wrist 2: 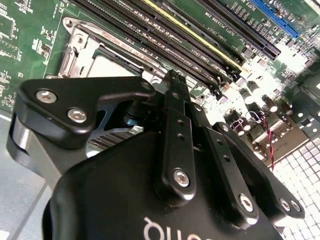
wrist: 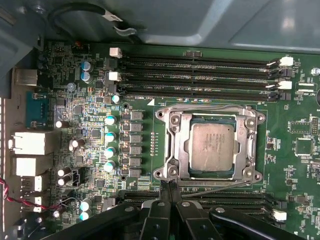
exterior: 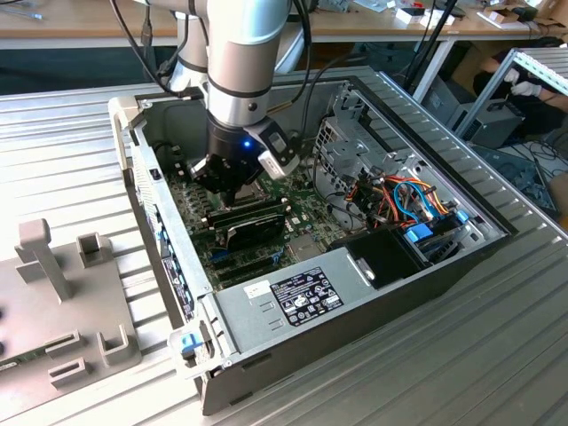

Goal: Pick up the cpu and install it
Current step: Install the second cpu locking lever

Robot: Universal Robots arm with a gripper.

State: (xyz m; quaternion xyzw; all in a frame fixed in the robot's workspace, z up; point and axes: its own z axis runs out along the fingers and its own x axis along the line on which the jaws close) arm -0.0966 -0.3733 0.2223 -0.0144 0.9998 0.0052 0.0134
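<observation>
One cpu (wrist: 212, 149) sits in its socket frame (wrist: 172, 145), just beyond the gripper (wrist: 170, 192), fingers together and apparently empty. Placement seems done; securing calls for closing the frame.

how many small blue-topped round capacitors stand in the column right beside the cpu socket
4, in the first wrist view: one level with the socket frame's upper corner, then, and by its lower corner. Others stand elsewhere.
</observation>
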